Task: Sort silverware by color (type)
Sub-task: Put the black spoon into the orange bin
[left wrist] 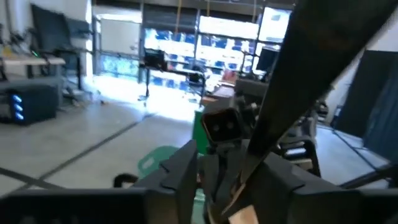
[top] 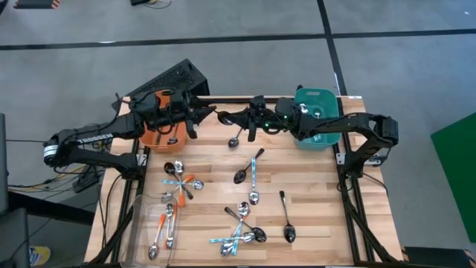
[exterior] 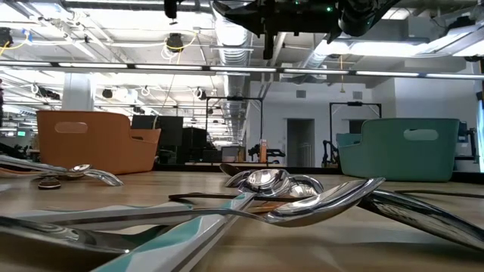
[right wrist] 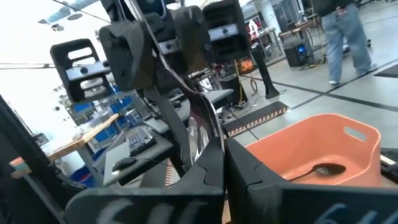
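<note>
Both arms are raised over the table's far edge with their grippers facing each other. My right gripper [top: 246,121] [right wrist: 224,152] is shut on a spoon whose handle sticks out past its shiny bowl [right wrist: 199,132] [top: 222,117] toward my left gripper [top: 207,116] [left wrist: 227,186]. The left gripper is open, a short way from that bowl. A dark bar [left wrist: 311,68] crosses the left wrist view; what it is, I cannot tell. Several spoons with black, light-blue and orange handles [top: 245,223] lie on the wood. One spoon [top: 233,140] lies below the grippers. My right gripper pinches the spoon between its two fingers, by the end of the bowl [right wrist: 208,152]. The fingers do not hide the handle. They come level from the table's right side. The spoon is lifted clear of the table, its bowl standing out beyond the fingertips.
An orange bin [top: 160,136] [right wrist: 311,155] with a spoon inside stands at the far left, and a teal bin [top: 316,119] at the far right. A clear tray [top: 145,223] holding spoons sits at the near left corner. A person walks in the room behind [right wrist: 345,37].
</note>
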{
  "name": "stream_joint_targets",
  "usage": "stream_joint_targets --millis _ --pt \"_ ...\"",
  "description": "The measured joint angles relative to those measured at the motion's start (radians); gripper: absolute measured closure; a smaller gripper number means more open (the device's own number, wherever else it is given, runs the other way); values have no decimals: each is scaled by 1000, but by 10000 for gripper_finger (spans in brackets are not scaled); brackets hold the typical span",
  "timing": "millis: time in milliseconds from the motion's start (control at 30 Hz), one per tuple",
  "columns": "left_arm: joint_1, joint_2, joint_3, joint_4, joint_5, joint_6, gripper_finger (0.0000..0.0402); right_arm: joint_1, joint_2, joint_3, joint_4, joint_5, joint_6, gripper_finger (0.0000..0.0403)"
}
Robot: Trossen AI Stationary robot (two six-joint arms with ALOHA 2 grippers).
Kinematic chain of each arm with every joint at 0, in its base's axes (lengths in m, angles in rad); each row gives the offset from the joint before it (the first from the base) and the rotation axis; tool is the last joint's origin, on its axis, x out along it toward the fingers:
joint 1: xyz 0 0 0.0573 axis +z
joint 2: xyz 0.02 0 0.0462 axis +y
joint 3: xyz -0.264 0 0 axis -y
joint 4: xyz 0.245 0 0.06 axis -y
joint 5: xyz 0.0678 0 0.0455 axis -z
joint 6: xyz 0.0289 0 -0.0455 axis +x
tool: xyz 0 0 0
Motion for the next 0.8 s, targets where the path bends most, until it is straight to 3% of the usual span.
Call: stream_joint_targets --millis 300,800 --pt "0 92 0 97 78 -70 392 -1 0 -1 2 -18 0 391" --pt "0 80 0 131 70 -23 401 -12 0 2 19 -21 0 388"
